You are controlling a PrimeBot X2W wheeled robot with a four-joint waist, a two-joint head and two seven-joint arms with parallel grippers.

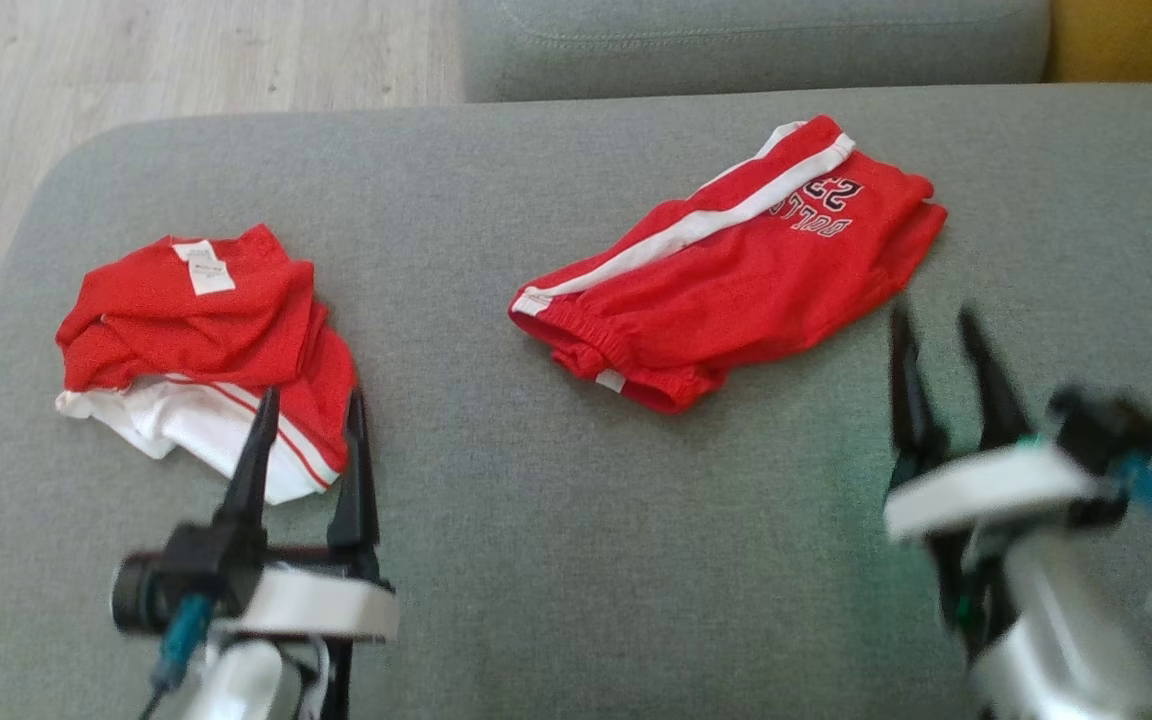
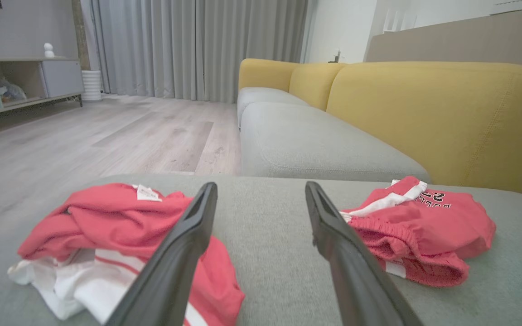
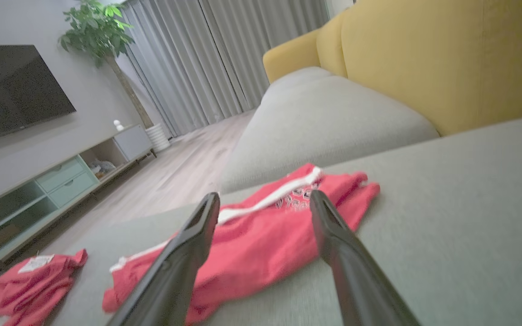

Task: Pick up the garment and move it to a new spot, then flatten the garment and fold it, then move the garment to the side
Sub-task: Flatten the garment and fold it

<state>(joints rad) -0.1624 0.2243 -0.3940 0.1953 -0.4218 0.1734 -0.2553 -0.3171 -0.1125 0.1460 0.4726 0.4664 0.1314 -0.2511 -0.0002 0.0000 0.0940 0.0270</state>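
Observation:
Two red garments lie on the grey cushion. Red shorts with a white side stripe and dark lettering lie spread at the centre right, also seen as shorts and shorts. A crumpled red and white top with a white label lies at the left, also top and top. My left gripper is open, its tips over the top's near right edge, holding nothing. My right gripper is open and blurred, just right of the shorts and apart from them.
A second grey seat cushion lies beyond the first. The yellow backrest rises along the right side. Wooden floor lies past the cushion's far left edge. A low TV cabinet stands by the wall.

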